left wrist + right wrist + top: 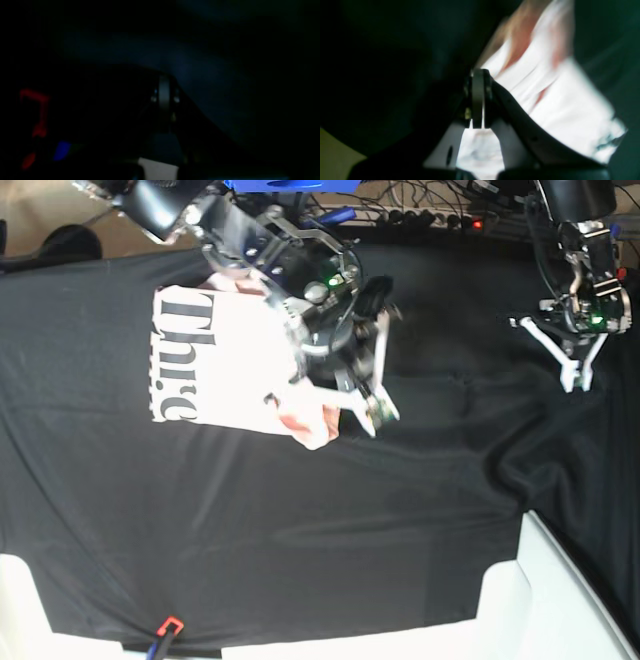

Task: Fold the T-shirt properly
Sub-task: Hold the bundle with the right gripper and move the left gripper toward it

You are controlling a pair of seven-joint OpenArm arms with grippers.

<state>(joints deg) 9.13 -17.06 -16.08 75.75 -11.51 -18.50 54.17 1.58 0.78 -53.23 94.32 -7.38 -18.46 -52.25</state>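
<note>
T-shirt lay on bench, only partly folded, lettering up. Right pincer shut, at shirt's corner; unclear whether holding cloth. Left pincer shut, empty, well apart from shirt. Judged not yet complete; folding still left.

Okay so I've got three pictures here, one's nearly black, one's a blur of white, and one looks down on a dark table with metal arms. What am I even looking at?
It is a two-armed robot folding a T-shirt. The overhead picture shows a black table cover with the pale pink shirt, black lettering up, lying partly folded. The other two pictures come from cameras on the wrists. The right end effector is shut and sits at the shirt's edge; whether it pinches cloth is unclear. Its camera sees the bright fabric close up. The left end effector, also shut, holds nothing and sits over bare cover, so its picture is dark.
</note>
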